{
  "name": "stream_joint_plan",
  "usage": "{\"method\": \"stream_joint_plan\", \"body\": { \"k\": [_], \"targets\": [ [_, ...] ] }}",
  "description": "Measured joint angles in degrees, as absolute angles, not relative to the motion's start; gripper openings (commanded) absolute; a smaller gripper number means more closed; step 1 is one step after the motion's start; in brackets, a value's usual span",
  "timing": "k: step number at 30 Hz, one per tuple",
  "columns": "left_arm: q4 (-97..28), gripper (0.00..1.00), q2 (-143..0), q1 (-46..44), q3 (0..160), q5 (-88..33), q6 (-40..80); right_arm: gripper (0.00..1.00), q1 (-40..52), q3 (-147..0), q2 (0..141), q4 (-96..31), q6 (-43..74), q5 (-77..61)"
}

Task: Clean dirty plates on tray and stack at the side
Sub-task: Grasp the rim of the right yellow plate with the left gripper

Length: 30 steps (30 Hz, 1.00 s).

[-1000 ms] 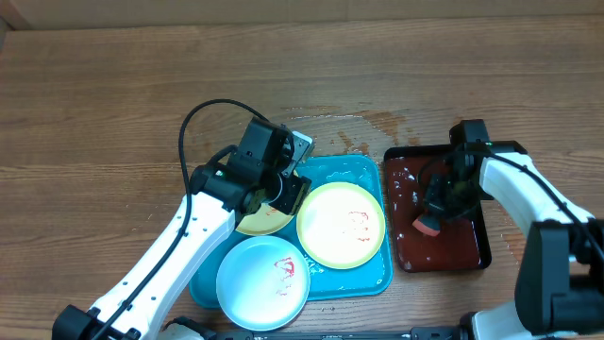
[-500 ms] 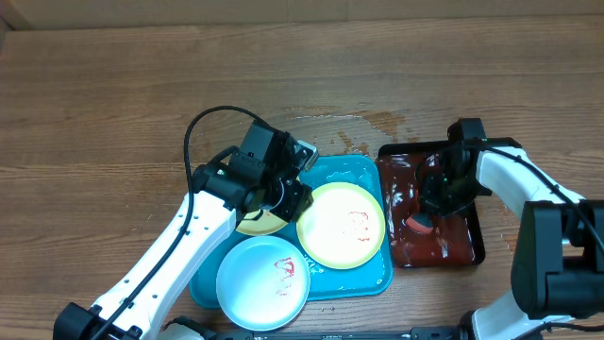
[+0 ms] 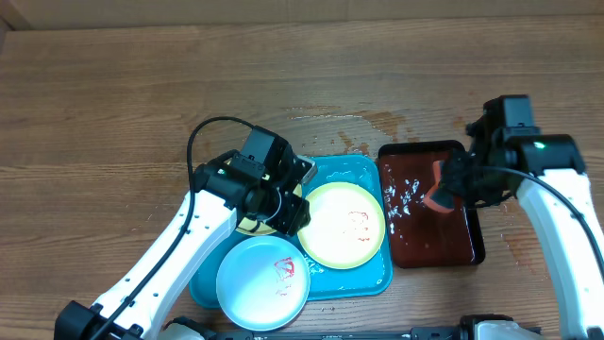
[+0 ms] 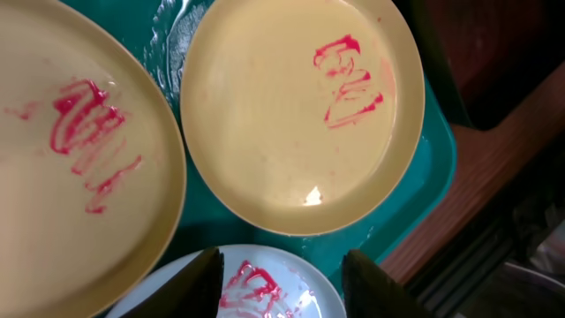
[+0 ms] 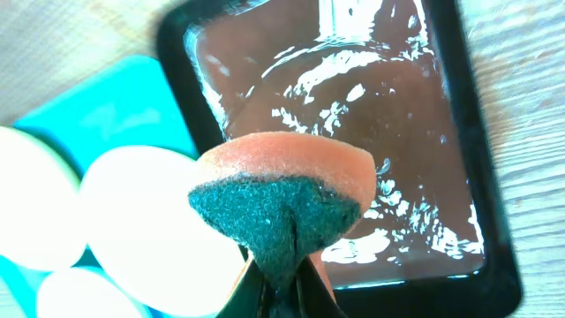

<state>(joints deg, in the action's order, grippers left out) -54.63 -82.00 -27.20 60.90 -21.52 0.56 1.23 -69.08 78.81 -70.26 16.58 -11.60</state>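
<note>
**Sponge lifted over the rinse tray, left jaws hanging apart over three smeared plates**

Right gripper [image 5: 281,284] is pinched tight on the sponge [image 5: 282,190], which hangs above the dark tray [image 3: 467,241]. Left gripper [image 4: 282,276] has its jaws partly apart with nothing between them. It hovers at the 9 o'clock side of the turquoise tray [image 3: 351,174].

All three dirty plates are unwiped, each showing red smears:
- Yellow-green plate [image 3: 342,225] is on the tray's 3 o'clock half.
- Second yellow-green plate [image 3: 247,225] is at 9 o'clock, mostly hidden under the left wrist.
- Blue-white plate [image 3: 263,281] is at 7 o'clock and overhangs the tray rim.

Risks:
- The sponge looks wet, so carrying it toward 9 o'clock may drip on the wooden table [image 3: 113,104].
- The plates are packed tight. Can't tell if the rims touch or overlap. Pressing or lifting one may shove its neighbour.
- The overhanging blue-white plate could tip off the rim.
- Glossy plastic gripped by a thin rim may slip.
- Both arms over one tray could clash.

Materials:
- Plates are round, shallow, smooth hard plastic.
- The sponge is an orange foam dome with a coarse dark-green scrub face, creased where it is pinched.
- The dark tray is rectangular, with shiny liquid and foam specks.
- The turquoise tray has rounded corners, a raised rim and a wet sheen.
</note>
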Motion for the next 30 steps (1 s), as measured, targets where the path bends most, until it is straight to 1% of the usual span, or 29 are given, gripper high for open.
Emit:
{"method": "stream_joint_plan", "body": {
  "k": [1, 5, 7, 9, 12, 15, 19, 23, 26, 30],
  "targets": [
    [-55.75, 0.54, -82.21, -27.2, 60.93, -21.91, 0.58, 0.04, 1.23, -69.67, 78.17, -70.87, 16.58, -11.57],
    [-58.33, 0.54, -82.96, -27.2, 60.9, -22.57, 1.08, 0.04, 1.23, -70.02, 77.87, -72.27, 16.43, -11.53],
    [-57.58, 0.51, -83.2, -27.2, 60.73, -22.68, 1.48, 0.04, 1.23, -70.02, 78.06, -72.23, 16.4, -11.53],
    [-56.21, 0.44, -83.85, -27.2, 60.34, -22.83, 2.02, 0.04, 1.23, -70.0, 78.06, -72.2, 16.27, -11.53],
    [-53.25, 0.4, -86.85, -27.2, 59.53, -23.44, 3.09, 0.04, 1.23, -70.0, 78.06, -72.27, 15.94, -11.53],
    [-51.62, 0.41, -90.56, -27.2, 59.2, -24.84, 3.7, 0.04, 1.23, -70.0, 78.06, -72.27, 15.57, -11.53],
    [-51.18, 0.47, -95.85, -27.31, 59.11, -26.22, 5.43, 0.04, 1.23, -70.0, 78.06, -72.23, 15.2, -11.53],
    [-50.85, 0.48, -99.2, -27.31, 58.94, -26.13, 8.6, 0.04, 1.23, -70.0, 78.06, -72.27, 14.72, -11.49],
    [-50.26, 0.48, -100.33, -27.31, 58.83, -24.71, 11.44, 0.04, 1.23, -70.0, 78.06, -72.38, 14.35, -11.49],
    [-47.99, 0.41, -100.64, -27.31, 58.83, -22.87, 14.9, 0.04, 1.23, -70.0, 78.06, -72.58, 14.04, -11.49]
  ]
}}
